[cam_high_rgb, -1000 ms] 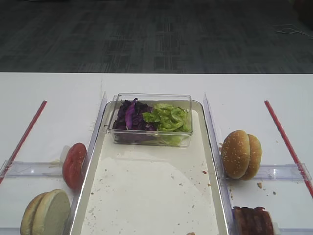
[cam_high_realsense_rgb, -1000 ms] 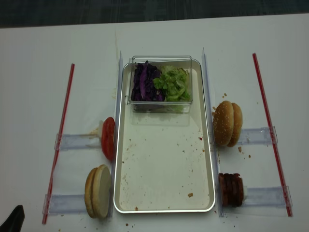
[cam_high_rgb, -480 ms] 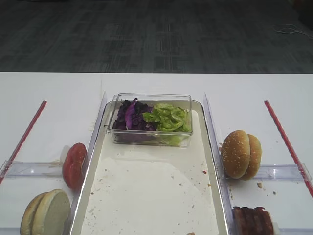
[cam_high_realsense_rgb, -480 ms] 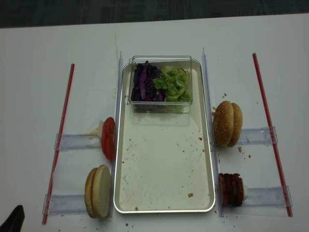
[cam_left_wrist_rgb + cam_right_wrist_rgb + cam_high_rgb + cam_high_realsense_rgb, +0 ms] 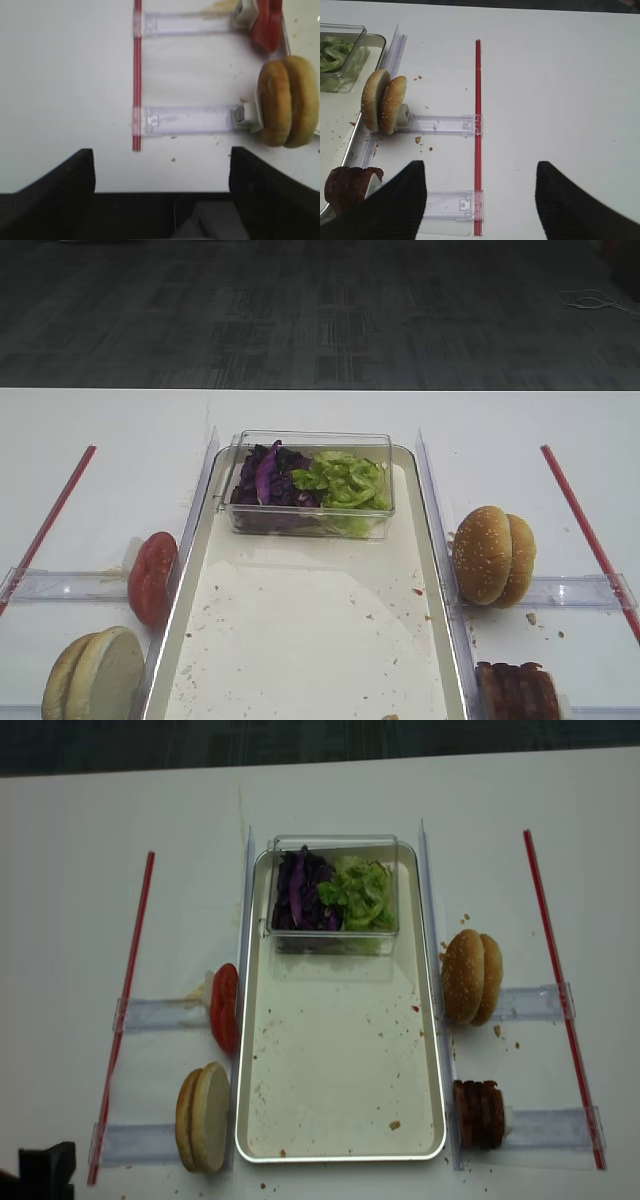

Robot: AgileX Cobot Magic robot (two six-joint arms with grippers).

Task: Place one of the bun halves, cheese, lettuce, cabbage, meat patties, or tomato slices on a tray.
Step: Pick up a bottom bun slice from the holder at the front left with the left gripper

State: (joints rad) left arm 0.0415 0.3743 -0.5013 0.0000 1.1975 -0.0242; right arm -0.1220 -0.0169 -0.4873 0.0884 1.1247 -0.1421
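Standing on edge at the tray's [image 5: 340, 1152] near left corner, the bun halves [image 5: 203, 1116] press together against a clear plastic rail [image 5: 135, 1143], cut faces turned toward the tray, crusts toward the red strip [image 5: 122, 1016] on the left. The first high view cuts them off at its bottom edge, and the meat patties [image 5: 479, 1113] too, which stand stacked on edge just outside the tray's right rim. The tomato slices [image 5: 224, 1007] also stand on edge, touching the left rim; how many there are cannot be told. The tray's long axis runs away from the robot, its speckled floor bare but for a clear plastic box [image 5: 334, 892] at the far end, holding the cabbage [image 5: 297, 890] on the left and the lettuce [image 5: 362, 894] on the right. Sesame buns [image 5: 470, 977] stand on edge beside the right rim. No cheese can be made out, and no writing or label can be read anywhere.

Only a dark corner of the left arm [image 5: 45, 1169] shows at the table's [image 5: 70, 870] near edge. In its wrist view the left fingers [image 5: 60, 185] stand wide apart with nothing between them. The right fingers [image 5: 395, 200] are likewise spread wide and hold nothing, above the table right of the patties.
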